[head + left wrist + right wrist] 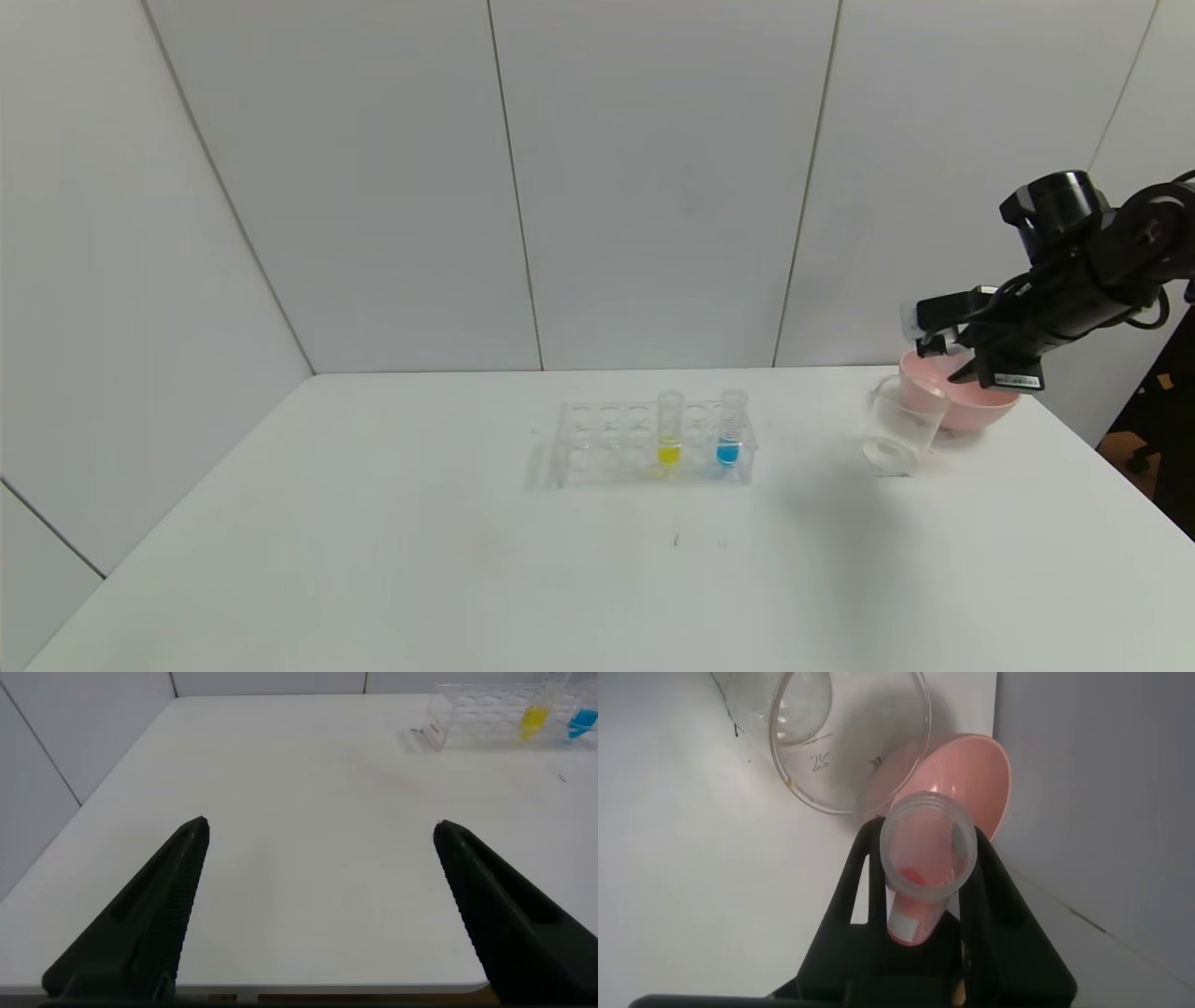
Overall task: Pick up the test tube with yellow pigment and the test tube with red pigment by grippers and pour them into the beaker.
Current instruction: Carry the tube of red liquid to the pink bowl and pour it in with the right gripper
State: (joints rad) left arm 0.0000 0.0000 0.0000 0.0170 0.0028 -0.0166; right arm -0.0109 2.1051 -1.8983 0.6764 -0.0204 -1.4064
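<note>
- holding the test tube with red pigment (926,863) clamped between its fingers, the right claw (938,343) hangs over the pink bowl (976,406), just behind the beaker (901,425).
- the left claw (318,859) idles with fingers apart over bare worktop (373,523).
- step in hand, as i judge it: carrying red to the pour; next the tube mouth must come over the beaker, then tip.
- the red tube is clear, a little red at its base.
- the test tube with yellow pigment (669,429) waits upright in the rack (597,448), at 9 o'clock of the beaker, beside a blue tube (730,429).

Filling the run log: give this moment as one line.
right gripper: shut on red test tube, over pink bowl by beaker | left gripper: open, parked | yellow tube: racked
</note>
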